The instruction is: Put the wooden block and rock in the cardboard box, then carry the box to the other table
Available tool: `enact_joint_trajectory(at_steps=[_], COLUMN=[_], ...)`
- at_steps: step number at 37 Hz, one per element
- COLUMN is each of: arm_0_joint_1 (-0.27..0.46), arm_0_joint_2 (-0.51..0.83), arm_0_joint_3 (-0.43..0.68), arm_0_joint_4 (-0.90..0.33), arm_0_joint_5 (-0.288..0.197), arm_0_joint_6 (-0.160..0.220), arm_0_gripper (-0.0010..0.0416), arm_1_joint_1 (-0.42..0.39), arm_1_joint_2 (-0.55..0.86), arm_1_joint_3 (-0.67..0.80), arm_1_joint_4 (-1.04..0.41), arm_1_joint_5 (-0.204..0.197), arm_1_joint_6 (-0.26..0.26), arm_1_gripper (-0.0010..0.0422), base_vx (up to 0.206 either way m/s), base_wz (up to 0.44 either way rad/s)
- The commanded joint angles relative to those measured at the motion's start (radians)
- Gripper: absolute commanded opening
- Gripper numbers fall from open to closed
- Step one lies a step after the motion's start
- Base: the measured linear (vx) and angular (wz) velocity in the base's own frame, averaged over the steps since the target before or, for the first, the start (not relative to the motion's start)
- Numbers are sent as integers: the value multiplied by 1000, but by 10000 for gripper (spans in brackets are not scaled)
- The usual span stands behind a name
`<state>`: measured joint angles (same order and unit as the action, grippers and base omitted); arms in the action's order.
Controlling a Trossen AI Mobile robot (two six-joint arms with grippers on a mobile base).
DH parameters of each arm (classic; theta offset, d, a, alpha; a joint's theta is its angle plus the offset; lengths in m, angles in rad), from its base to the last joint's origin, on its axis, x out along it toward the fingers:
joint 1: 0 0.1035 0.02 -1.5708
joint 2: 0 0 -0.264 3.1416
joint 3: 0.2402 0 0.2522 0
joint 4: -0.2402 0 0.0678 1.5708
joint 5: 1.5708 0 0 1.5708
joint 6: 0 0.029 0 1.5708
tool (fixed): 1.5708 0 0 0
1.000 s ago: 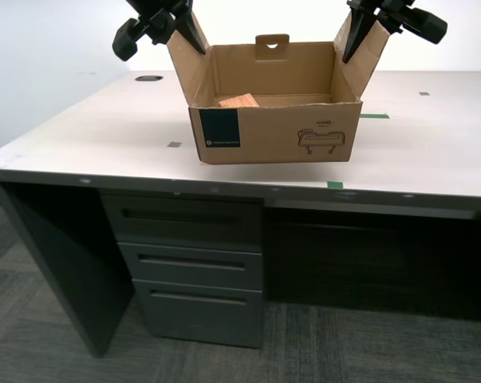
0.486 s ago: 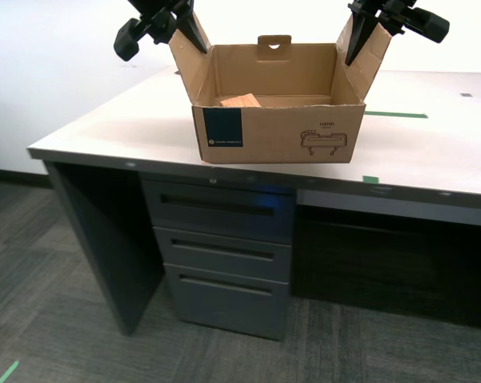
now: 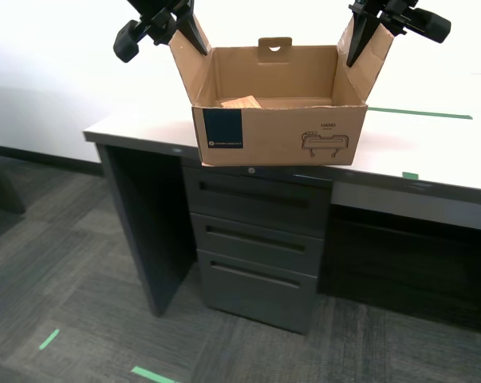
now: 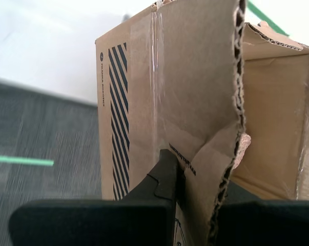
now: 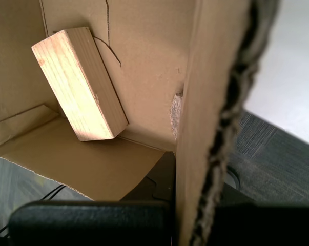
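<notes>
Clamping the side flap of the cardboard box (image 3: 276, 136) at the exterior view's right, our first end effector (image 3: 360, 36) (image 5: 190, 205) has its jaws closed tight on the corrugated edge. Our second end effector (image 3: 188, 28) (image 4: 195, 189) pinches the opposite flap, at the exterior view's left, in the same closed grip. The box hangs between them with its flaps raised, its front face overlapping the front edge of the desk (image 3: 431, 148).

Inside, the wooden block (image 3: 240, 101) (image 5: 80, 84) lies on the box floor with one end against a side wall. The rock (image 5: 174, 115) (image 4: 242, 148) shows only as a rough sliver behind a flap edge in both wrist views.

On the box front we see a dark blue-black square label (image 3: 222, 129) with small print too fine to read, and a line drawing (image 3: 328, 141) with the word "HAND" above it. The outer side wall carries slanted dark stripes (image 4: 116, 118) beside a line of tiny text we cannot make out.

The desk is smooth and white, with a green tape strip (image 3: 419, 113) on its top and a dark three-drawer pedestal (image 3: 260, 247) beneath. Grey carpet (image 3: 80, 271) covers the floor, marked with green tape pieces (image 3: 152, 373), and a pale wall stands behind.
</notes>
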<state>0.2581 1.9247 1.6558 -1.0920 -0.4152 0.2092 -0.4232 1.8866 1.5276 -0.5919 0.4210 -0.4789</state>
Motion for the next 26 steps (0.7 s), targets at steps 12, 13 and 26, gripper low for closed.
enact_joint_trajectory(at_steps=[12,13,26], arm_0_joint_1=[3,3,5], arm_0_joint_2=[-1,-1,-1], arm_0_joint_3=[-2,-2,-2], arm_0_joint_4=[-11,-14,-14], arm_0_joint_5=[-28,-28,-28], arm_0_joint_6=[-8,-8,-39], arm_0_gripper=[-1,-1,-1], arm_1_joint_1=[-3,-3,-4], arm_1_joint_2=[-2,-2,-2], arm_1_joint_3=[2,2,2], arm_1_joint_4=[1,3,-14], arm_1_joint_5=[32,32,32], arm_1_joint_6=[18,34,56], arm_1_gripper=[-1,-1,-1], base_vx=[-65,-63,-66], base_wz=[182,160,167])
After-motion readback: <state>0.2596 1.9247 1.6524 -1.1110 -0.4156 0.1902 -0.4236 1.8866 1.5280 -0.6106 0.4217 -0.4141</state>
